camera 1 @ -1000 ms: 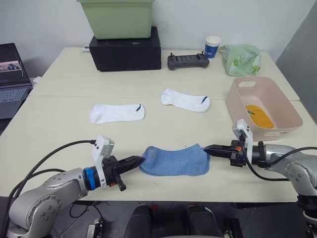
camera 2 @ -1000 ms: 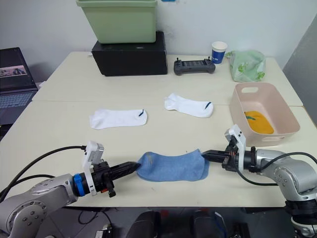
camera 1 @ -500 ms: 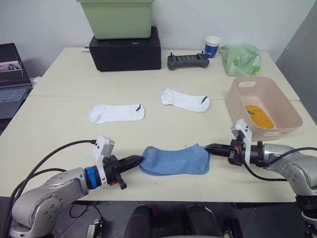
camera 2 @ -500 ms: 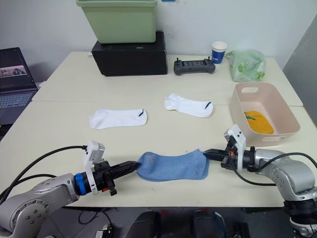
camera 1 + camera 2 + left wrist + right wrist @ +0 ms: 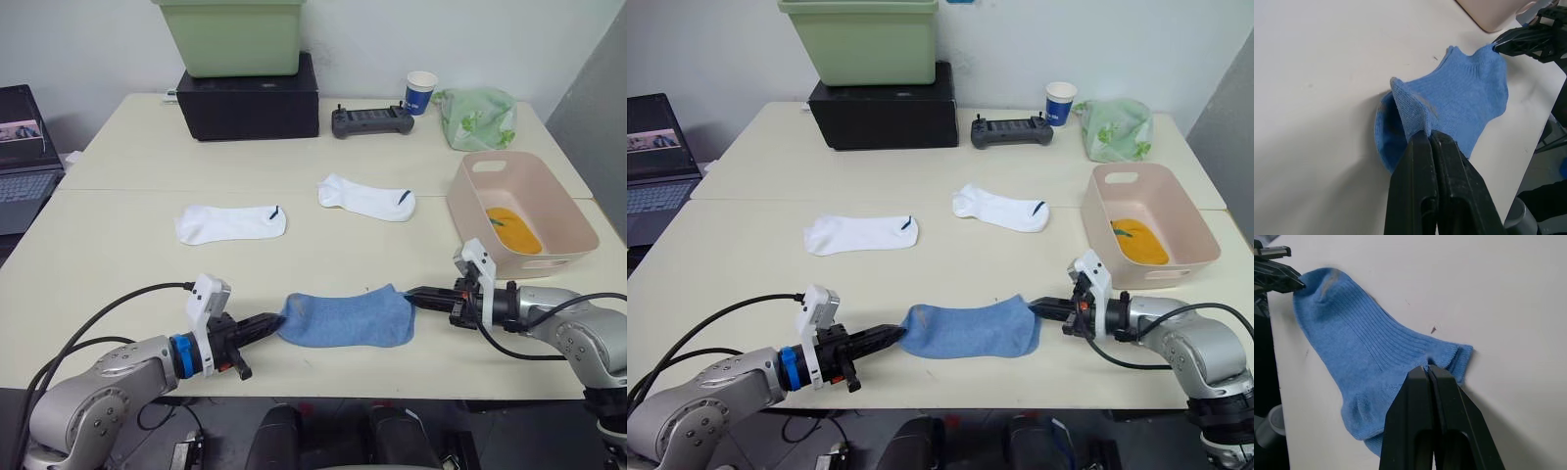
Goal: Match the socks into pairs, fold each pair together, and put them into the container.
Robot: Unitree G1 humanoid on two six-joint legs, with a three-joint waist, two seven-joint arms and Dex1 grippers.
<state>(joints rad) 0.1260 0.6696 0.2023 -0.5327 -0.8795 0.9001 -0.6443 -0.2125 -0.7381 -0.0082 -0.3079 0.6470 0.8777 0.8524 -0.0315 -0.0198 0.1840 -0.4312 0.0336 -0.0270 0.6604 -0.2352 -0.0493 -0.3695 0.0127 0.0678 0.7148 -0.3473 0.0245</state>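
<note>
Fingers [image 5: 1415,186] pinch blue sock [image 5: 348,318]; pink tub [image 5: 563,211] holds orange sock [image 5: 512,229]

The cream table [image 5: 127,176] carries a blue sock [image 5: 345,316] at its near edge, two white socks [image 5: 230,223] mid-table, a pink tub [image 5: 563,211], a black box [image 5: 250,98], a controller [image 5: 370,120], a paper cup [image 5: 421,91] and a leaf-print cloth [image 5: 476,117].

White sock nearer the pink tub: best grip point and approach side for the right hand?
Probably the cuff end of the white sock, by its dark mark, which points toward the pink tub. It lies flat and apart from other things, so come from above on the right and pinch that edge. The right hand is shut on the blue sock.
</note>
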